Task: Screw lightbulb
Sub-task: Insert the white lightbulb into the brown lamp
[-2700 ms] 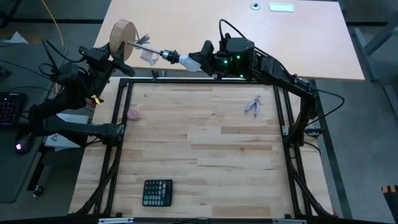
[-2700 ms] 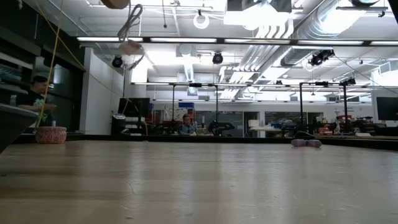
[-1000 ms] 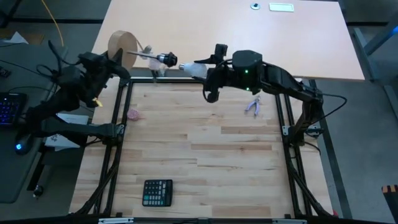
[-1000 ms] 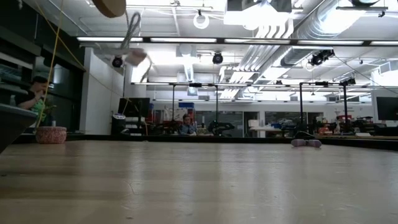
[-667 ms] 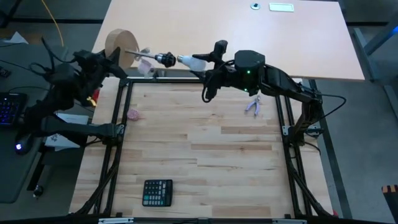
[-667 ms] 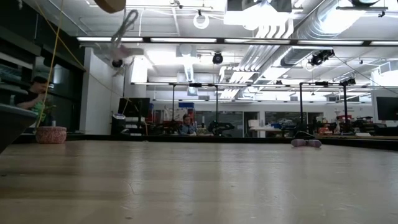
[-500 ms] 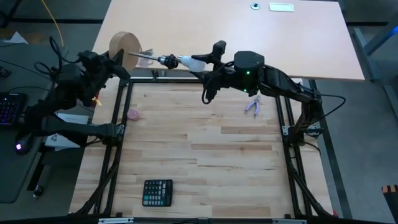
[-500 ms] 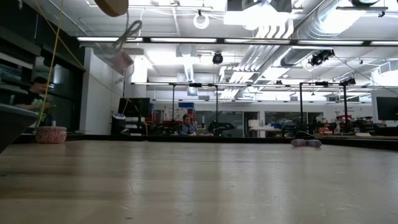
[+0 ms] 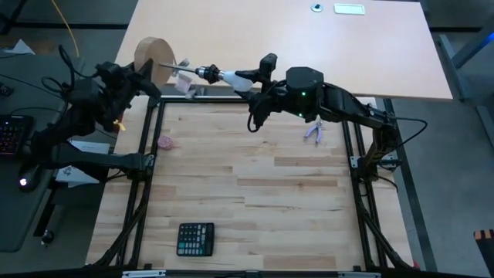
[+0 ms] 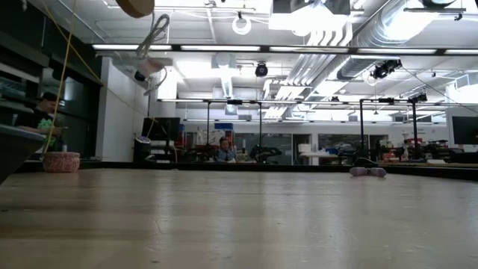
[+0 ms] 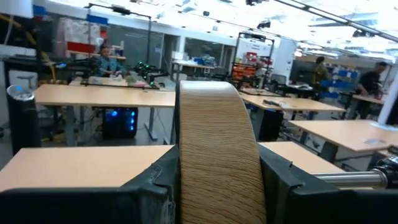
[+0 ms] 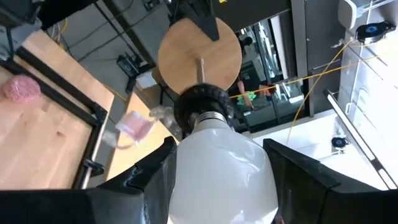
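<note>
White bulb [image 12: 219, 163] sits clamped between the right gripper's [image 9: 251, 76] fingers, up in the air past the table's far edge, left of centre; its metal base is seated in the black socket [image 12: 204, 104]. Left gripper [image 9: 137, 73] pinches the wooden disc [image 9: 151, 55] by its rim, disc on edge, rod and socket pointing right toward the bulb. Both arms hang over the far frame rail [image 9: 231, 100], tight together there. A bundled cord with a tag dangles just under the rod. Wide bare wood across the table [image 9: 255, 201] middle; pink lump [image 9: 166, 142] far left, pliers [image 9: 314, 131] far right, calculator [image 9: 195, 239] near left, all well apart from the grippers.
</note>
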